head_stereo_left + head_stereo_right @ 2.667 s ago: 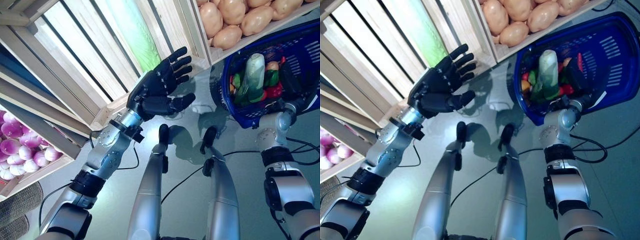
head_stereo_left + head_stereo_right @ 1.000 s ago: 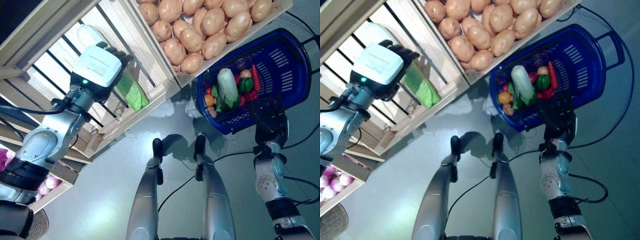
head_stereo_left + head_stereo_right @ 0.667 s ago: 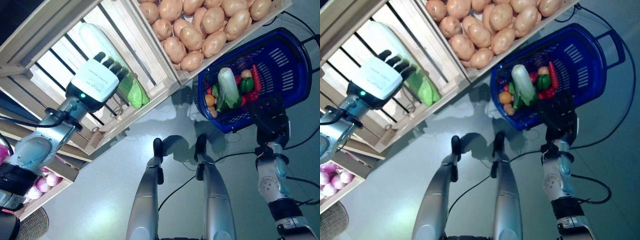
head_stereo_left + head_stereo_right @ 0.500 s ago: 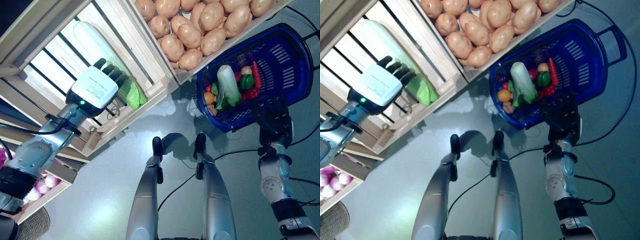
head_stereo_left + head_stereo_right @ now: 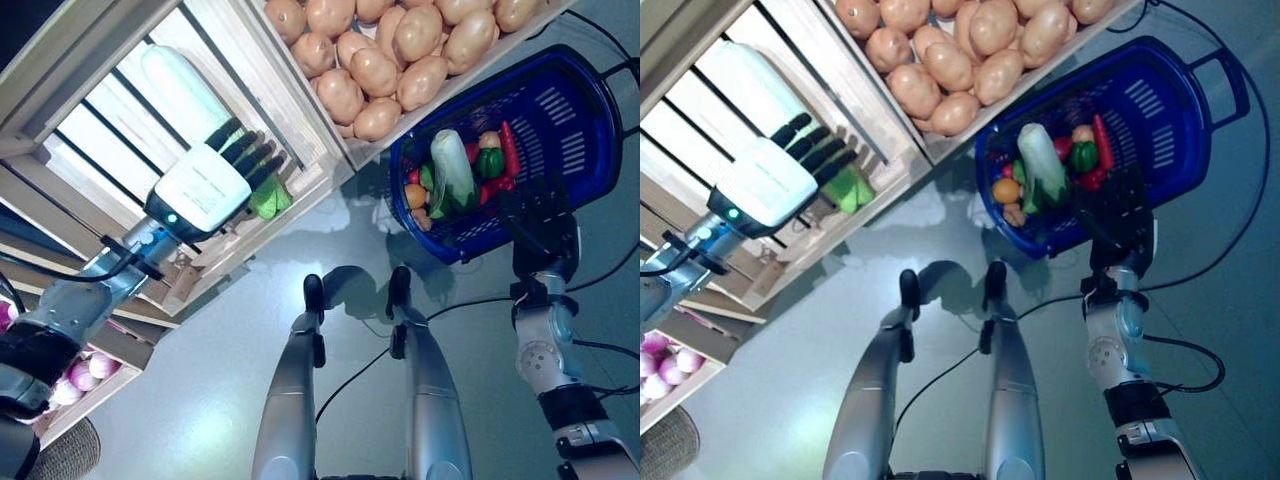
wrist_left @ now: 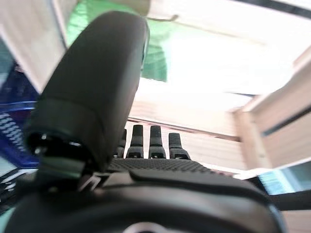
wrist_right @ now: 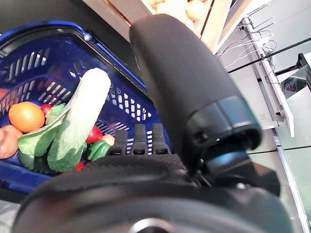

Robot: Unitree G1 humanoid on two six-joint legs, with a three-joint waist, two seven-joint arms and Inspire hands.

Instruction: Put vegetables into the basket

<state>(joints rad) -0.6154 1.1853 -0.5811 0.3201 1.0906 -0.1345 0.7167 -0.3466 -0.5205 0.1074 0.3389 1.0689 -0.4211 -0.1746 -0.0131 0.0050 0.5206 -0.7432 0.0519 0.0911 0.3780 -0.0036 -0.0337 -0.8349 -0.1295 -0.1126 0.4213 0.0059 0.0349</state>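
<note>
A long white cabbage point(image 5: 180, 85) with a green leafy end point(image 5: 268, 200) lies in a slatted wooden crate point(image 5: 300, 110). My left hand point(image 5: 205, 190) reaches into that crate with straight fingers point(image 5: 248, 150) lying over the cabbage's lower part; in the left wrist view the green leaf point(image 6: 160, 53) shows past its fingers. The blue basket point(image 5: 590, 110) holds a white-green cabbage point(image 5: 450, 165), a green pepper point(image 5: 490, 162), a red chilli point(image 5: 510, 148) and an orange point(image 5: 417, 195). My right hand point(image 5: 540, 225) sits at the basket's near rim, fingers straight against it.
A crate of potatoes point(image 5: 400, 50) stands just behind the basket and beside the cabbage crate. A lower crate at the far left holds purple-white onions point(image 5: 75, 375). The basket's handle point(image 5: 625, 60) sticks out at the far right. Grey floor lies below.
My left hand has slid down and to the right along the cabbage, and now covers most of its green end. The right hand has stayed at the basket's rim.
</note>
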